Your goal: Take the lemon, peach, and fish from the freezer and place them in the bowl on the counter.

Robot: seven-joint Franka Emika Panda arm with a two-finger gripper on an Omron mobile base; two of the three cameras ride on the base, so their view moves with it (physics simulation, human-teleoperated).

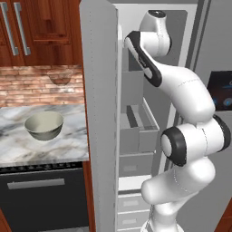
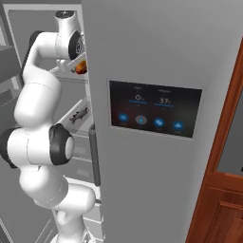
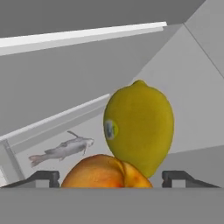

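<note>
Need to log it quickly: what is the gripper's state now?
Gripper: open, fingertips either side of the peach, not yet closed on it.

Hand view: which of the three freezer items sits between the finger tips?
The peach, the round orange-red fruit lowest in that view. The yellow lemon stands just behind it; the grey fish lies farther off.

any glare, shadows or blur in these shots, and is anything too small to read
Hand view: flat, even light, the lemon and peach sharp and close, no glare. Left base view: the bowl has soft shading inside, the counter shows no hard shadows. Right base view: the fish is tiny and coarse, and the freezer panel's small labels are too blurred to read.
</note>
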